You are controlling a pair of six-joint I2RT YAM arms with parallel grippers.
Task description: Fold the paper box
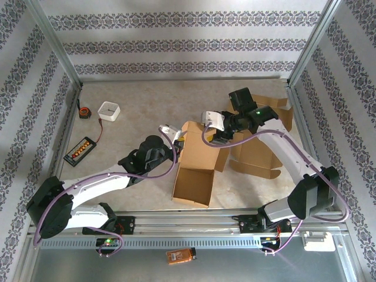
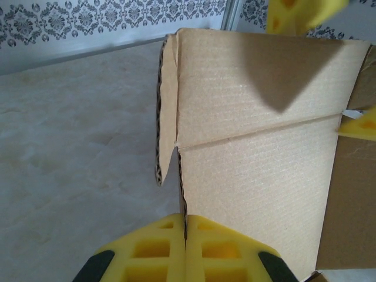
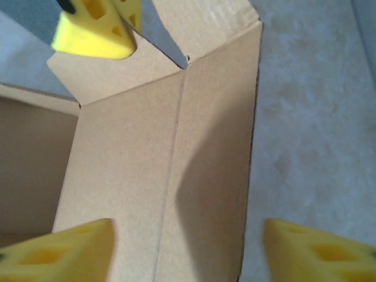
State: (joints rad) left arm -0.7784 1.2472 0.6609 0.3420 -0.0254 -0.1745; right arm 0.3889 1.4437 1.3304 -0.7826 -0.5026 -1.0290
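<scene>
Two end effectors meet at the box (image 1: 197, 167), which we see standing open near the middle of the counter (image 1: 147, 100), its tall rear flap raised at the far side.

Our left end effector (image 1: 175, 139) is at the box's far left corner. In the left wrist view its yellow pads (image 2: 153, 255) are pressed together with the edge of a cardboard wall pinched between them.

Our right end effector (image 1: 212, 126) is at the far right side of the raised flap. In the right wrist view its fingers (image 3: 64, 252) are spread wide, one on each side of a box panel, and we see nothing gripped.

Flat cardboard (image 1: 254, 160) lies under the right arm. Well off to the left sit a white tub (image 1: 109, 110), a tape measure (image 1: 86, 111) and a black tray (image 1: 80, 151).
</scene>
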